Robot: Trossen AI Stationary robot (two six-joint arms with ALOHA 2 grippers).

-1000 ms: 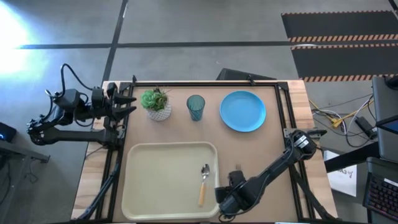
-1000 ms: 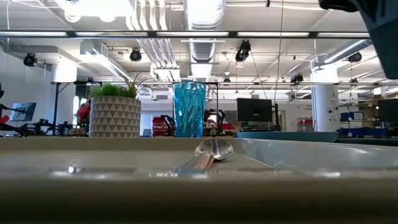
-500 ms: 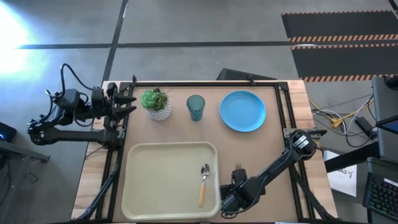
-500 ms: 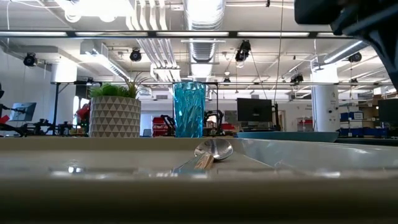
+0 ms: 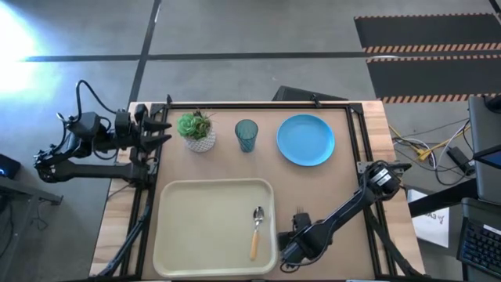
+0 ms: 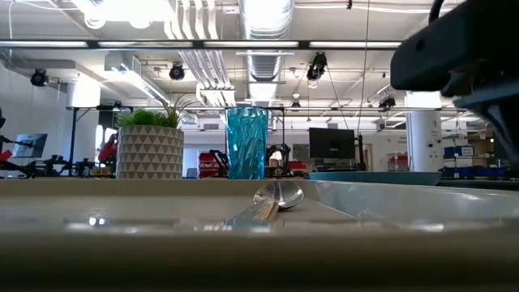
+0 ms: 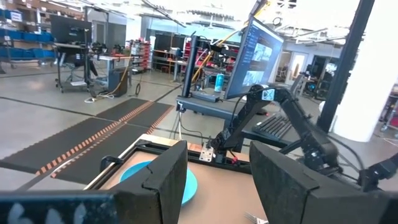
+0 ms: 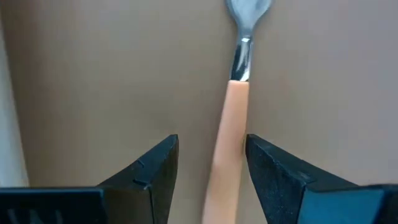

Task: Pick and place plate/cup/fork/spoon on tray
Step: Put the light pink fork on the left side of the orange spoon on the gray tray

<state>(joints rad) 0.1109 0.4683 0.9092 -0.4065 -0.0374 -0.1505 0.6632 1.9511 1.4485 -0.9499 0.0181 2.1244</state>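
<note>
The fork [image 8: 231,118] lies flat on the bare table just right of the tray [image 5: 188,227], its orange handle toward my right gripper and its metal head away. My right gripper [image 8: 211,142] is open and low over it, one finger on each side of the handle; in the high view the gripper [image 5: 296,235] covers the fork. The spoon [image 5: 256,222] lies on the tray's right part. The cup [image 5: 246,135] and the plate [image 5: 305,139] stand at the far side. My left gripper [image 5: 162,129] waits open at the far left. My right gripper's fingers come from above and stand across the fork's handle [image 8: 229,149], about its middle. One finger [image 8: 267,168] is right beside the handle; I cannot tell whether it touches. The fork lies flat on the table.
A white pot with a green plant [image 5: 197,131] stands left of the cup. The tray's raised right rim [image 5: 274,227] is close beside my right gripper. Bare table lies between the tray and the plate.
My right gripper has come down toward the table and gone a little toward the table's right edge, over the fork. The fork, the spoon and the other things have stayed where they were.
</note>
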